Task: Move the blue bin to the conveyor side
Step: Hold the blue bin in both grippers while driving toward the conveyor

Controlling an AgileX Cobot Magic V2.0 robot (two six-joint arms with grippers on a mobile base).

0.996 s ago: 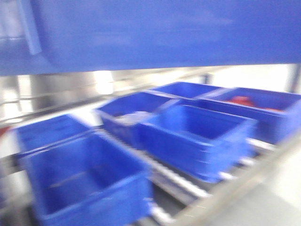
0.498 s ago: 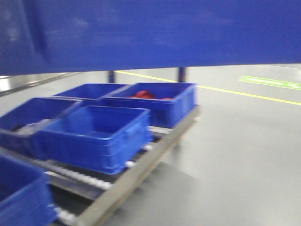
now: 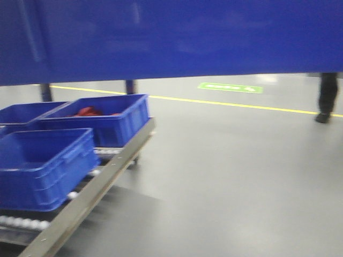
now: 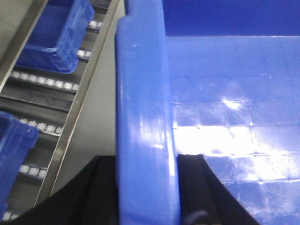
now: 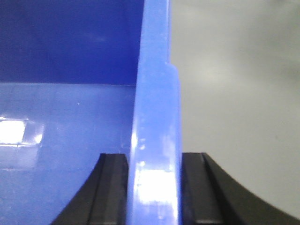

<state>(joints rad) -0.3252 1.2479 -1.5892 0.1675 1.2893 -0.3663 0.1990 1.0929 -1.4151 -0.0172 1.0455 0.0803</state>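
The blue bin [image 3: 171, 37] hangs close in front of the front camera and fills the top of that view. My left gripper [image 4: 146, 161] is shut on the bin's thick rolled rim [image 4: 145, 108], one black finger [image 4: 101, 187] outside and the other inside the wall. My right gripper [image 5: 153, 161] is shut on the opposite rim [image 5: 157, 108] in the same way, with grey floor beyond its outer finger [image 5: 199, 187]. The bin's glossy inside [image 4: 234, 117] holds nothing that I can see. The conveyor is in view on the left.
A steel roller rack [image 3: 96, 187] stands low on the left with other blue bins [image 3: 43, 166], one holding a red packet [image 3: 88, 111]. The left wrist view shows the same rack [image 4: 47, 89] below. Grey floor has a yellow line [image 3: 230, 103], and a person's legs [image 3: 327, 99] stand far right.
The front view has swung right: the rack and its bins slid to the left edge, while open floor and a person's legs came in. Both grippers still hold the bin.
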